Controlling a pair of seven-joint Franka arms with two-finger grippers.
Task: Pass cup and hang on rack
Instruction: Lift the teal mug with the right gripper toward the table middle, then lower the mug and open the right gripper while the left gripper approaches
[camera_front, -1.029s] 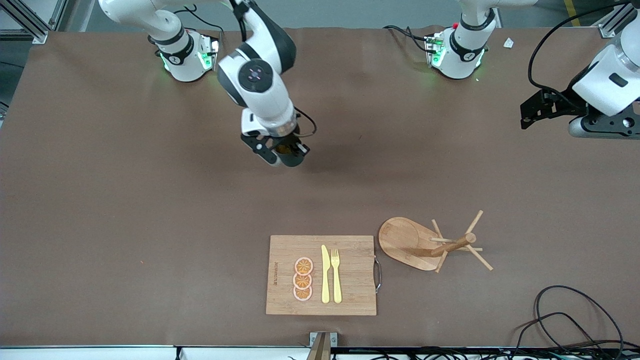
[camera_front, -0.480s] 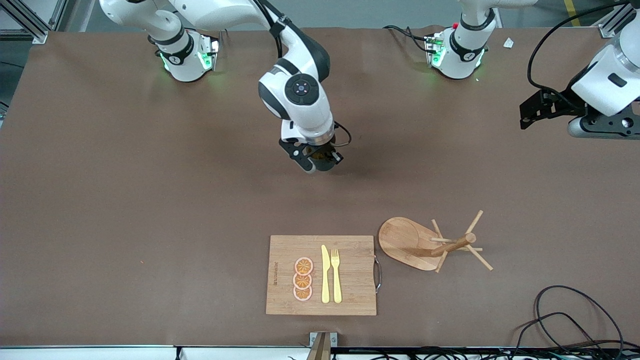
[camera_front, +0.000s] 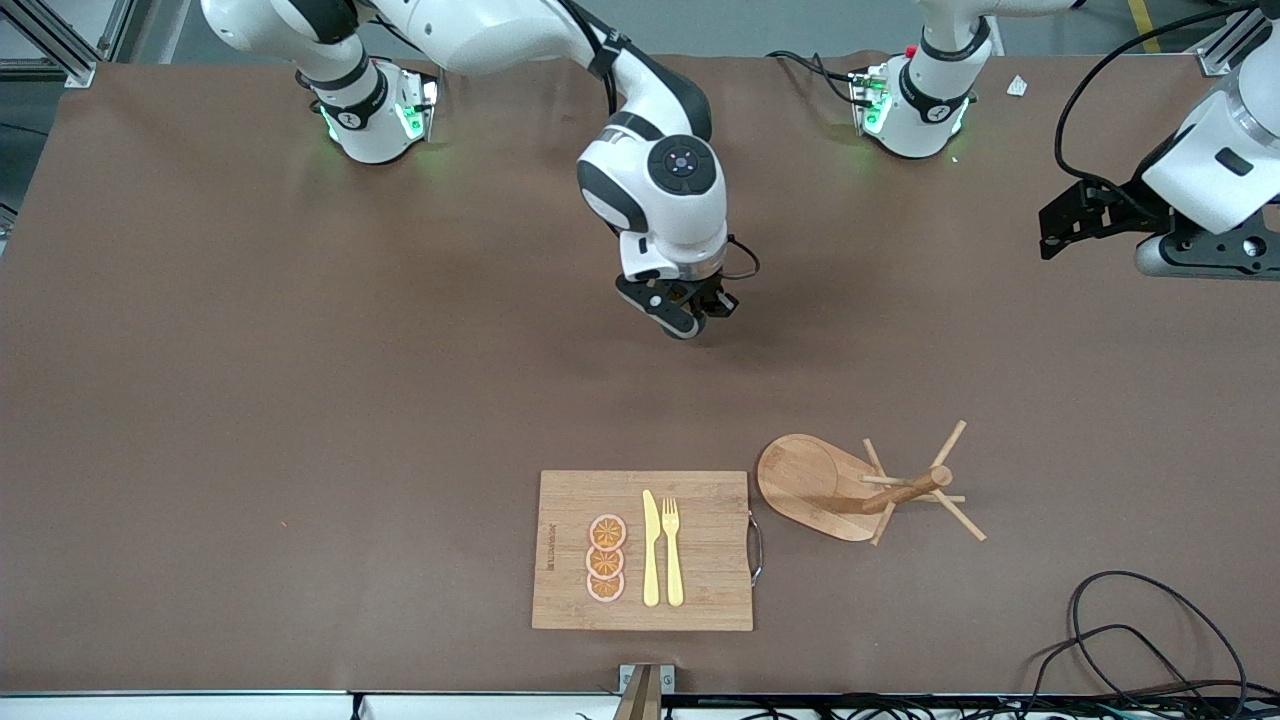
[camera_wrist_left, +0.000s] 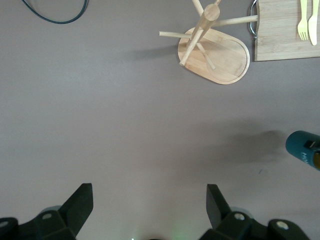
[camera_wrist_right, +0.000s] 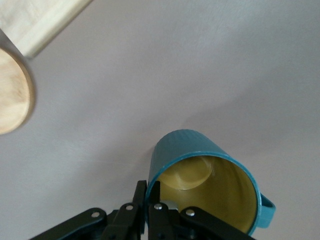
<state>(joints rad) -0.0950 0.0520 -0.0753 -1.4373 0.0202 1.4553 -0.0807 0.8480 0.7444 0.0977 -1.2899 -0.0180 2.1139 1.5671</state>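
The rack (camera_front: 868, 488) stands near the front edge, beside the cutting board (camera_front: 643, 550). Farther up, over mid-table, the right gripper (camera_front: 690, 312) pinches the cup (camera_wrist_right: 205, 182) by its rim, mouth toward the wrist, handle (camera_wrist_right: 267, 210) sideways. The left gripper (camera_front: 1085, 220) waits released over its own end, the cup well apart toward the middle.

Right gripper (camera_front: 697, 312) fingers pinched shut in mid-air; left gripper (camera_wrist_left: 149, 202) waits, spread wide.

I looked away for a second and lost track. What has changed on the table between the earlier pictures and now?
The right gripper, shut on the rim of the dark teal mug with the yellow inside, has carried it over the brown table toward the left arm's end. Nothing was released. The open left gripper waits as before; the wooden mug tree and bamboo cutting board stayed put.
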